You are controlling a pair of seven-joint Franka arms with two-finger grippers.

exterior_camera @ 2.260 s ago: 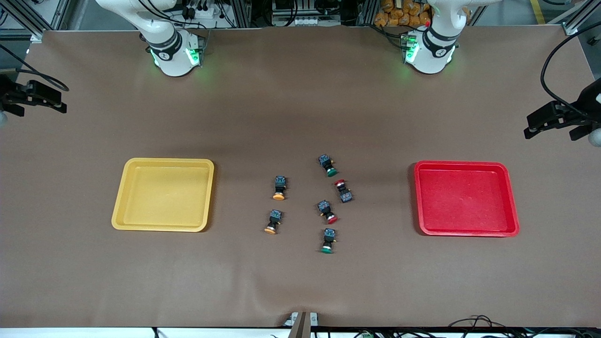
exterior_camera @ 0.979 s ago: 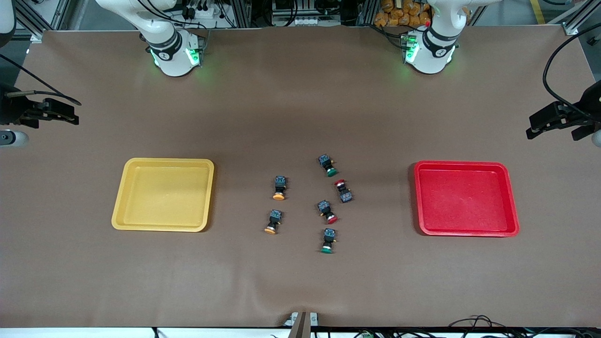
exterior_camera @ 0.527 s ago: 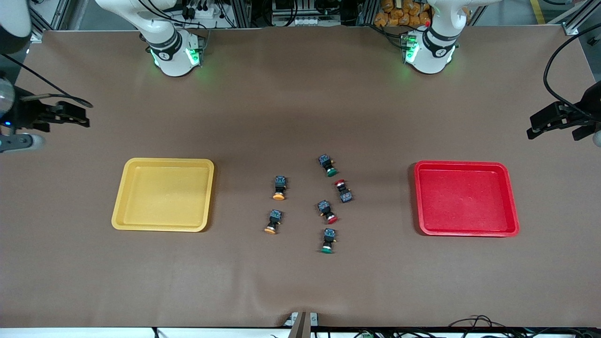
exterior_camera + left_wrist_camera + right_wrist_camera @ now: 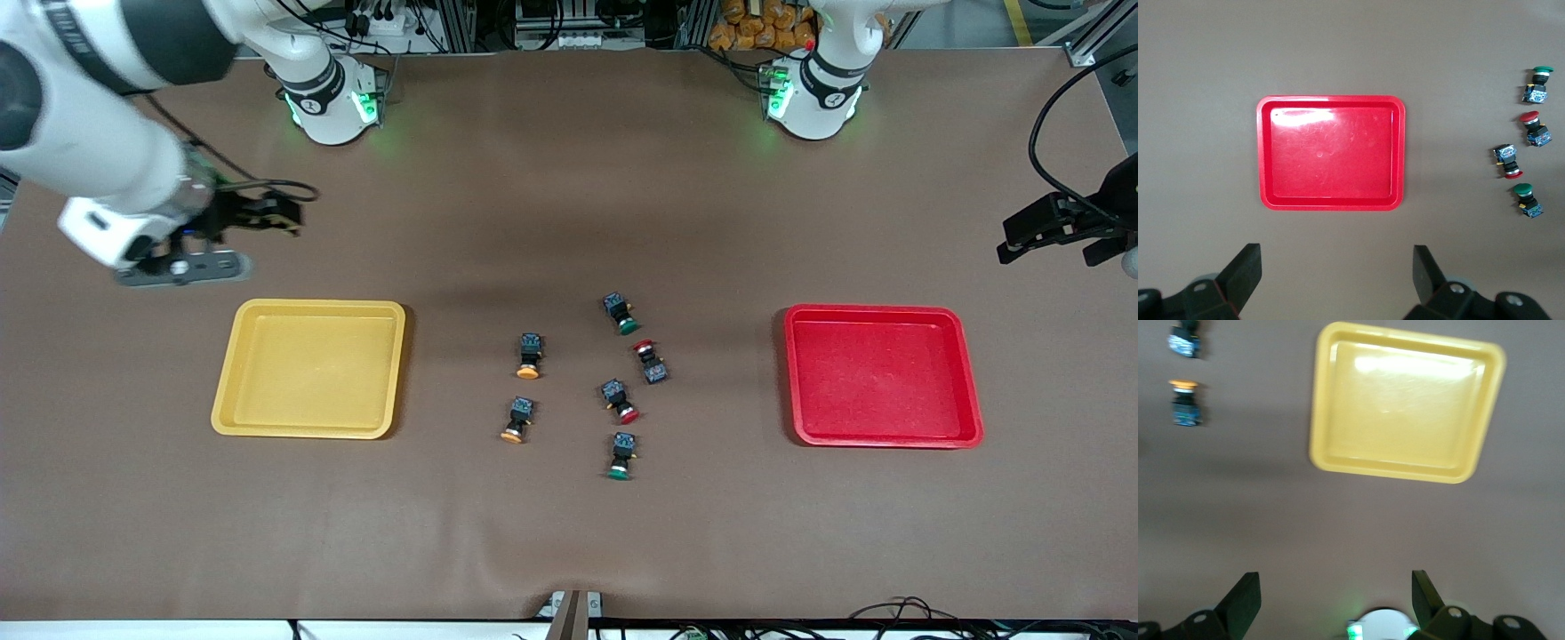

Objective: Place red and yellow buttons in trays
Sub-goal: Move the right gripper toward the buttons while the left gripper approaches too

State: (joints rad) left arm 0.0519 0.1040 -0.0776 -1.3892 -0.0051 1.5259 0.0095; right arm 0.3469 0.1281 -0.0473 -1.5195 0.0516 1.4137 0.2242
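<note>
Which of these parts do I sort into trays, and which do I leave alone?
Sort: red buttons; yellow buttons; red tray; yellow tray.
Leave: green buttons.

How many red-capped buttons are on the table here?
2, both between the trays: one red button beside a green button, the other red button nearer the front camera. None looks hidden.

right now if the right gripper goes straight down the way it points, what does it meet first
Probably bare table: the right gripper, open, hangs over it between the right arm's base and the yellow tray, though its height is unclear.
</note>
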